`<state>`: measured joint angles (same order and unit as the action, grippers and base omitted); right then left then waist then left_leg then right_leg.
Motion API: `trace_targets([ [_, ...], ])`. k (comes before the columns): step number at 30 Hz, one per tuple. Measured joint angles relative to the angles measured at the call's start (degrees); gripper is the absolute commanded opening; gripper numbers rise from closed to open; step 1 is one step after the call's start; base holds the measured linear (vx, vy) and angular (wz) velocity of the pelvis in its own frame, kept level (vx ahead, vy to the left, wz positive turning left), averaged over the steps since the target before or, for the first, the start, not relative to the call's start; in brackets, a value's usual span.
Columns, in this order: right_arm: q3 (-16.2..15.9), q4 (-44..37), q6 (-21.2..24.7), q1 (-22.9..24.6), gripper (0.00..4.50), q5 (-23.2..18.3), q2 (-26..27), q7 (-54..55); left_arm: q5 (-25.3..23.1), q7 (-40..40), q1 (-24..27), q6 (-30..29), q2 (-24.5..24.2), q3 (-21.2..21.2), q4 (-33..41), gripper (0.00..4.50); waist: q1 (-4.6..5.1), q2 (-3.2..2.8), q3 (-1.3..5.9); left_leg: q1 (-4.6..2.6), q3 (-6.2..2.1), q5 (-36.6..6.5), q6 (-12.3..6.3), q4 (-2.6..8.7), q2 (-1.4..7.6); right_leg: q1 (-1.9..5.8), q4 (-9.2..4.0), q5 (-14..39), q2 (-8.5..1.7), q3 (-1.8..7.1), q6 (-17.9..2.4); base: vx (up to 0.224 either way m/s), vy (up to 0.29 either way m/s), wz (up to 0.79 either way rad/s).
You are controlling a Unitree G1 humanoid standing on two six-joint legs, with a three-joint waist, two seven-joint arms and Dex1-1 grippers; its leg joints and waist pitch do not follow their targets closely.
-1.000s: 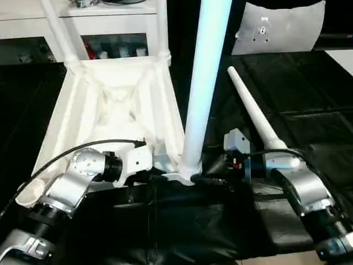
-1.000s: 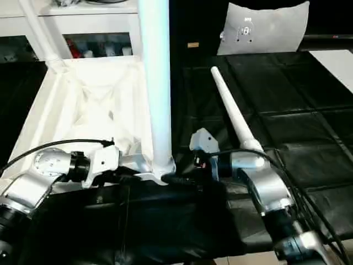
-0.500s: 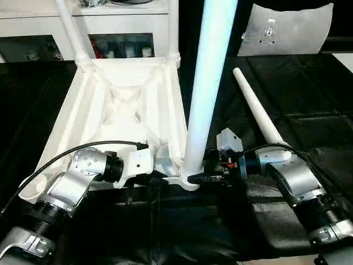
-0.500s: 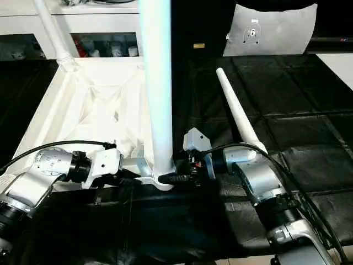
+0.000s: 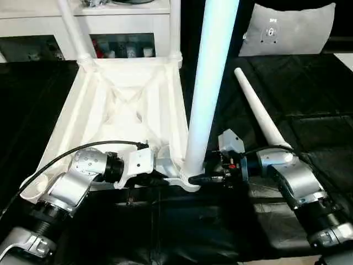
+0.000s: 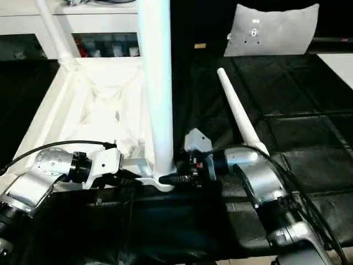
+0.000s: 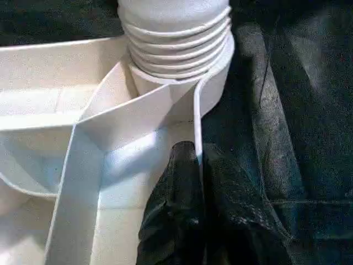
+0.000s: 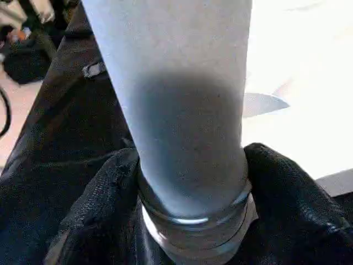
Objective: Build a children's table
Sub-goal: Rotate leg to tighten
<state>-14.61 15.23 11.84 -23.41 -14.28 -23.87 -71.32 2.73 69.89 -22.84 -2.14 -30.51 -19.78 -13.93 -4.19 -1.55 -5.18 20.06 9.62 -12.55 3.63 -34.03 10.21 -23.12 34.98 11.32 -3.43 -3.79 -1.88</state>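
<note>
The children's table top [image 5: 60,121] lies upside down on black cloth, with two white legs [image 5: 74,33] standing in its far corner sockets. A third leg [image 5: 207,105] stands upright in the near right socket [image 7: 182,61]. My right gripper [image 5: 201,178] is shut on this leg's base, its black fingers [image 8: 105,210] pressed to either side of the tube [image 8: 182,110]. My left gripper [image 5: 160,178] is shut on the top's thin rim just beside that socket, fingers [image 7: 176,221] pinching the wall. A fourth leg [image 5: 259,113] lies loose on the cloth to the right.
A white shelf unit [image 5: 110,22] stands behind the table top. A pale grey sheet [image 5: 287,30] leans at the back right. Black quilted cloth [image 5: 309,94] covers the work surface. The near left corner socket [image 5: 33,190] sits by my left forearm.
My right gripper's fingers have closed in on the base of the upright leg. The camera has shifted a little. The left gripper keeps its hold on the rim.
</note>
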Motion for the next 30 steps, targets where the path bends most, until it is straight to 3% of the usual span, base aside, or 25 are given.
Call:
trace_targets([
  [2,2.32,-3.82,0.71,4.67,2.67,-0.86,1.54,4.99,-0.05,-2.44,1.18,-3.32,1.82,0.98,1.54,0.0,-0.3,-0.55,0.06,-0.05,0.03,-0.03,-0.04,0.02,-0.04,0.06,-0.04,0.0,-0.03,0.05,0.0,0.0,0.0,0.0],
  [4,3.85,-5.91,0.86,7.3,2.66,-0.71,3.58,10.12,-0.13,-4.88,1.78,-5.98,3.02,1.76,2.39,0.0,0.08,-0.83,0.07,-0.11,0.07,-0.02,-0.01,0.03,-0.07,0.05,-0.03,-0.02,-0.04,0.08,-0.01,0.0,0.0,0.0],
  [9,7.41,-9.67,2.07,11.88,2.66,2.29,11.17,26.5,-2.03,-14.43,2.7,-15.15,8.0,2.76,6.07,0.0,2.38,-1.22,-0.05,-0.32,0.07,-0.14,0.4,0.07,-0.13,0.13,-0.11,0.14,-0.03,0.16,0.34,0.0,0.0,0.0],
  [12,9.2,-11.03,4.35,12.47,2.66,4.96,17.67,37.59,-4.51,-20.46,2.77,-20.85,12.62,3.37,7.76,0.0,3.48,-1.14,-0.36,-0.44,0.06,-0.14,0.4,0.18,-0.2,0.12,-0.28,0.17,-0.03,0.21,0.4,0.0,0.0,0.0],
  [17,12.47,-10.55,8.01,9.85,2.63,5.65,27.8,53.64,-7.18,-29.85,1.92,-27.12,18.48,3.66,9.78,0.0,5.08,-1.25,-1.12,-0.3,0.01,-0.12,0.36,0.96,-0.37,0.05,-1.45,0.18,-0.02,0.16,0.42,0.0,0.0,0.0],
  [19,12.46,-10.6,8.02,9.33,2.63,5.91,28.76,56.24,-7.75,-31.59,1.89,-28.05,19.25,3.4,10.87,0.0,5.35,-1.24,-1.17,-0.19,0.01,-0.09,0.32,1.26,-0.37,0.06,-1.89,0.18,0.02,0.12,0.42,0.0,0.0,0.0],
  [20,12.46,-10.68,7.99,9.15,3.14,5.92,28.8,56.41,-8.19,-31.76,1.85,-28.11,19.27,3.25,11.34,0.0,5.37,-1.07,-1.29,-0.11,0.01,-0.02,0.2,1.29,-0.37,0.05,-1.92,0.17,0.02,0.12,0.42,0.0,0.0,0.0],
  [21,12.46,-10.81,7.83,9.21,3.28,6.0,28.79,56.4,-8.61,-31.7,1.85,-28.12,19.19,3.06,11.71,0.0,5.37,-0.92,-1.38,-0.09,0.02,-0.01,0.18,1.29,-0.37,0.05,-1.92,0.17,0.02,0.13,0.41,0.0,0.0,0.0],
  [27,11.65,-12.28,7.72,11.09,3.73,6.68,28.28,55.6,-9.01,-29.64,1.91,-26.55,16.5,1.47,13.58,0.0,5.24,-0.84,-1.49,-0.02,0.06,0.05,0.12,1.33,-0.37,0.08,-1.85,-0.43,0.01,0.19,0.36,0.0,0.0,0.0],
  [30,10.56,-13.46,6.4,12.34,3.9,6.41,24.7,52.49,-8.39,-27.54,1.99,-23.9,14.22,1.33,13.3,0.0,5.14,-0.85,-1.45,-0.02,0.06,0.08,0.09,1.53,-0.31,0.06,-1.79,-0.58,0.03,0.11,0.18,0.0,0.0,0.0],
])
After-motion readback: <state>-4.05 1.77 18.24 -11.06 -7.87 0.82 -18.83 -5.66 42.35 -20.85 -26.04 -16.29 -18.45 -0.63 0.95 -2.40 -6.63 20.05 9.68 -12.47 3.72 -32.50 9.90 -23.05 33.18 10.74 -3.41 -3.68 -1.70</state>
